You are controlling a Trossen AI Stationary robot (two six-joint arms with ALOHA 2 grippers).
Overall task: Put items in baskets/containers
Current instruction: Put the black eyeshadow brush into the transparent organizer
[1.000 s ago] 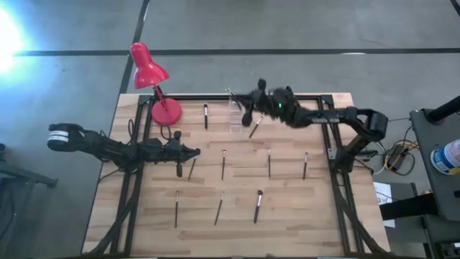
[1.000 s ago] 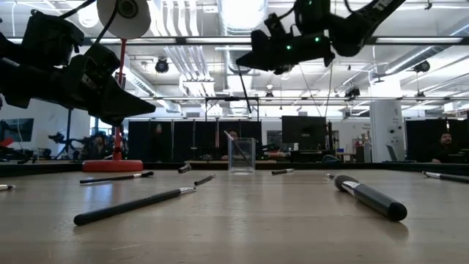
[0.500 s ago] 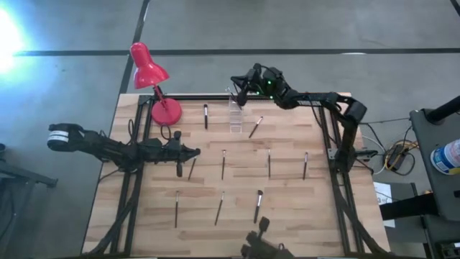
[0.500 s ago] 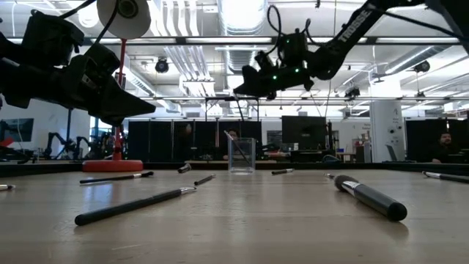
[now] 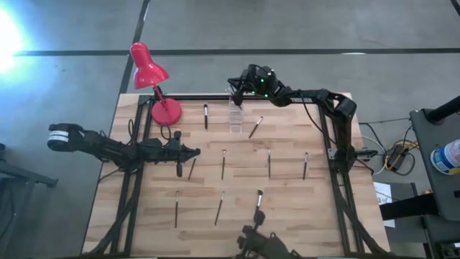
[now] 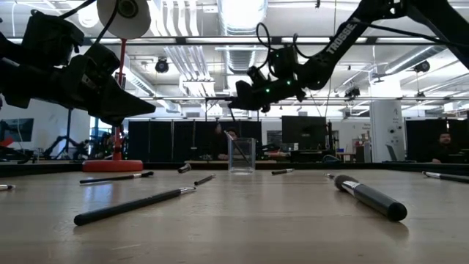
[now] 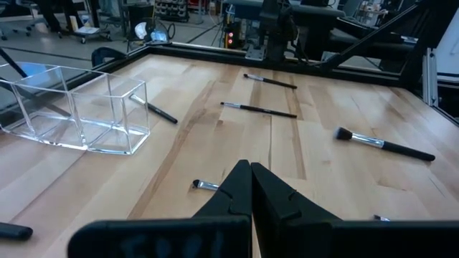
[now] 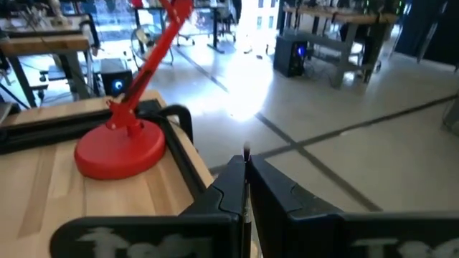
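Right end effector (image 5: 235,84) clenched on thin dark brush (image 6: 234,126) above small clear plastic holder (image 5: 235,115); brush to be centred, lowered, then released.

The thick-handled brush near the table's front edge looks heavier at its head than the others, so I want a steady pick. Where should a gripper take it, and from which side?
Probably mid-handle on the thick-handled brush, coming straight down from above with the jaws across its width. It lies flat on the table, handle running roughly front to back, with bare wood either side. The bushy head would squash.
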